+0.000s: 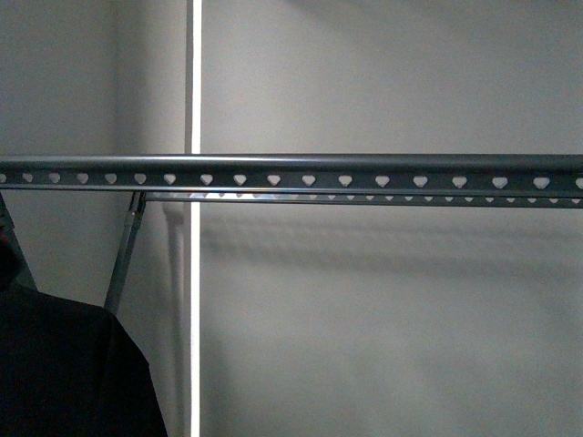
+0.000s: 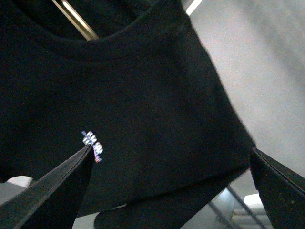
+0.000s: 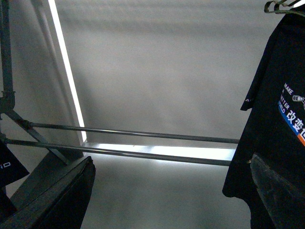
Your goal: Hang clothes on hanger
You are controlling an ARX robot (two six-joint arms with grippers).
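left gripper (image 2: 171,149): fingers (image 2: 52,191) spread wide, nothing pinched. black t-shirt (image 2: 143,95) fills the view just past them, collar seam in view, a pale metal bar (image 2: 76,20) showing inside the neck opening. right gripper (image 3: 171,160): likewise wide apart, empty. near one finger the t-shirt hangs from a wire coat hanger (image 3: 279,5), white lettering and blue stripe facing the camera; what the hook sits on is out of frame. past it, rack (image 3: 5,57) upright and two thin crossbars (image 3: 133,133). front view: t-shirt a black mass low left, below the rail (image 1: 364,171), apart from it. rail runs level across, heart-shaped holes in a row, a leg (image 1: 123,259) slanting beneath. behind, grey wall (image 1: 383,319), bright vertical light strip (image 1: 194,319).
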